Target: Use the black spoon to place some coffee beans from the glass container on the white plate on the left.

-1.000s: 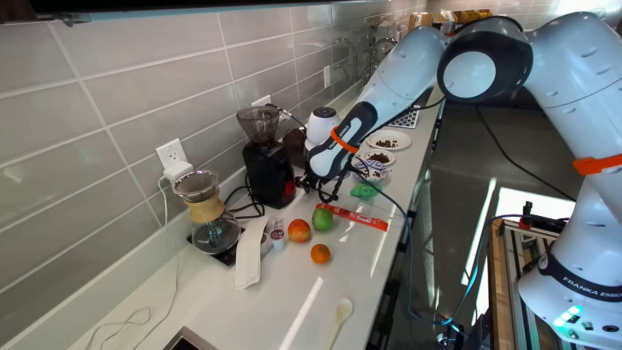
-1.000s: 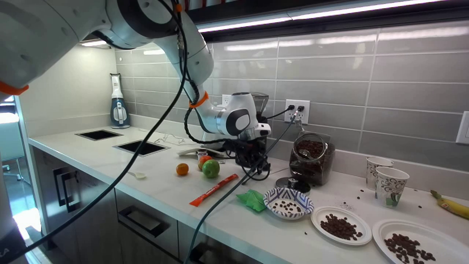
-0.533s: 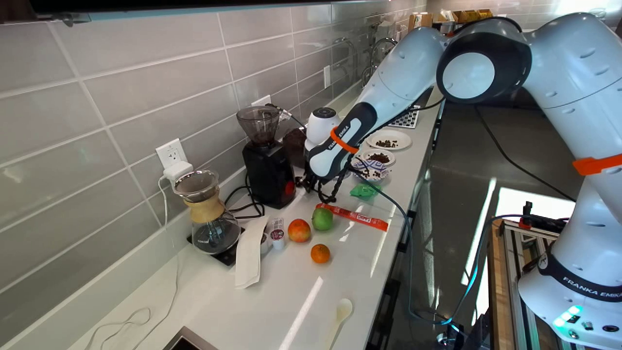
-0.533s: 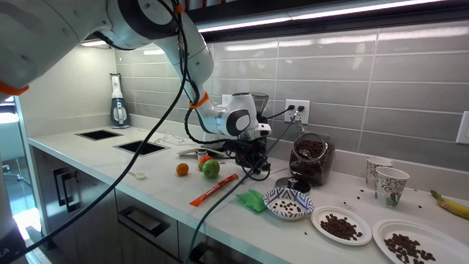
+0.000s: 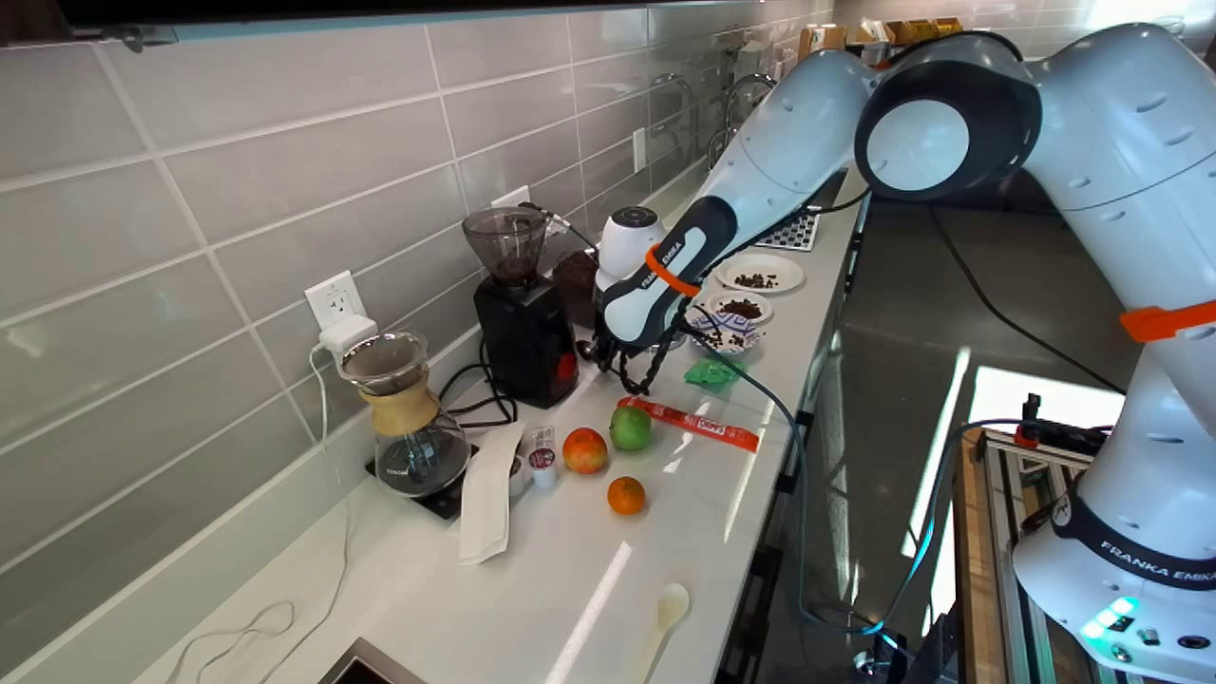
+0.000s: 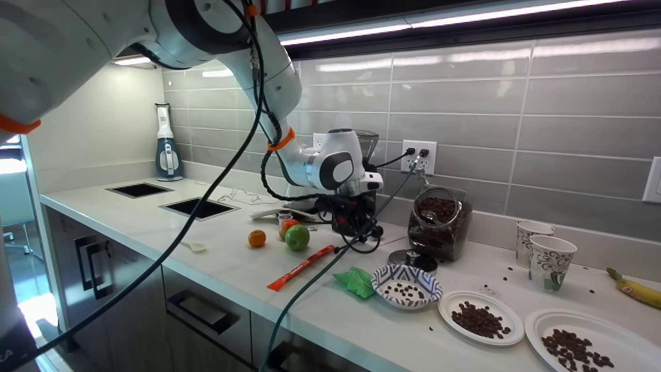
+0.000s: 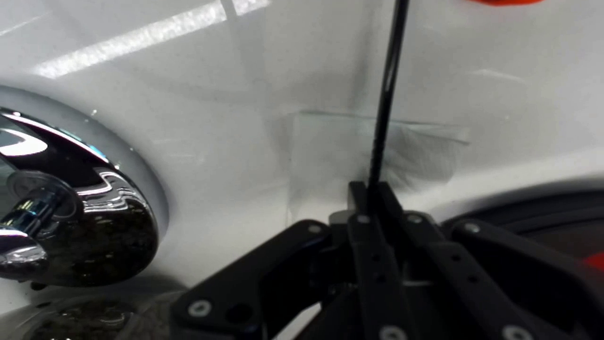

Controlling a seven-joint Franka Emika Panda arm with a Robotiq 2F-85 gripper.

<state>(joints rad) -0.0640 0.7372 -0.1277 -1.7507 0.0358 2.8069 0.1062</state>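
Observation:
The black spoon (image 7: 389, 80) is gripped by its thin handle, which runs up out of the wrist view. Its dark round end (image 6: 379, 231) shows beside my gripper (image 6: 361, 238) in an exterior view. My gripper (image 7: 370, 189) is shut on it, above the counter near the grinder. The glass container (image 6: 439, 222), filled with dark coffee beans (image 6: 438, 206), stands open by the wall just beyond my gripper. A small white plate (image 6: 465, 297) and a larger white plate (image 6: 622, 338) each hold beans. Both plates also show in an exterior view (image 5: 790, 275).
A chrome lid (image 7: 80, 212) lies before the container. A patterned bowl (image 6: 434, 287), green wrapper (image 6: 356, 281) and red stick packet (image 6: 302, 267) are nearby. The black grinder (image 5: 518, 342) stands close to my gripper. Cups (image 6: 550, 263) stand right; fruit (image 6: 297, 237) lies left.
The gripper has closed on the spoon. The spoon's dark round end now shows to the right of the gripper and a dark tip to the left in an exterior view.

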